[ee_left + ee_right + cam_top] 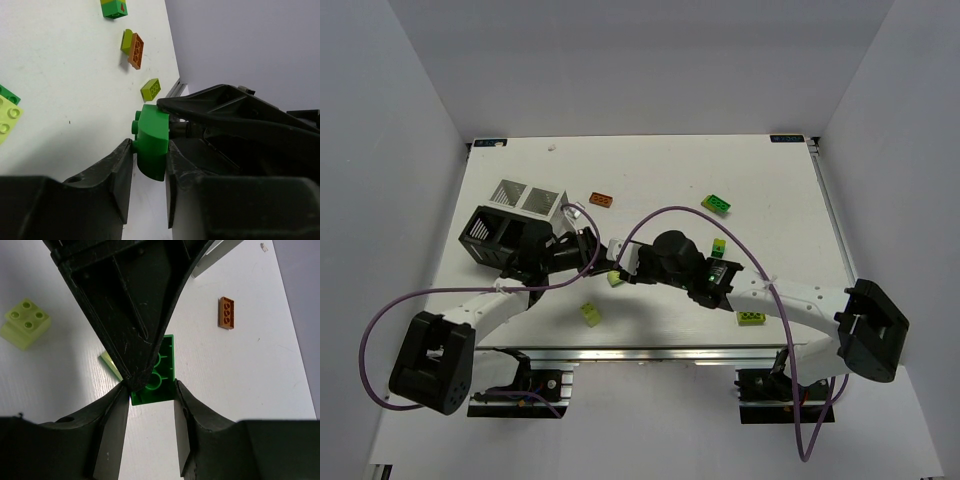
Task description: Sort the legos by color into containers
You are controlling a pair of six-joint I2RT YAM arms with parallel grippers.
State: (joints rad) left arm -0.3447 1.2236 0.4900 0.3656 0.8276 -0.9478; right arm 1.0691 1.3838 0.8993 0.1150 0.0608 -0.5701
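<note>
Two claws, one dark green brick (151,135)

The left gripper (150,146) is clamped on the brick, with a finger pressed to each side. The right gripper (151,388) meets it head-on over the near half of the table (650,165). Its fingers lie against both sides of the same brick, whose hollow underside faces that wrist camera. A blue label (490,141) at the far left corner is too small to read. The white container (525,197) and the black container (488,236) sit just beside each other near the left edge, by the left arm. An orange brick (602,200) lies just right of the white one, and a lime brick (591,314) lies close to the near edge. Open tabletop runs along the far edge and into the far right corner
</note>
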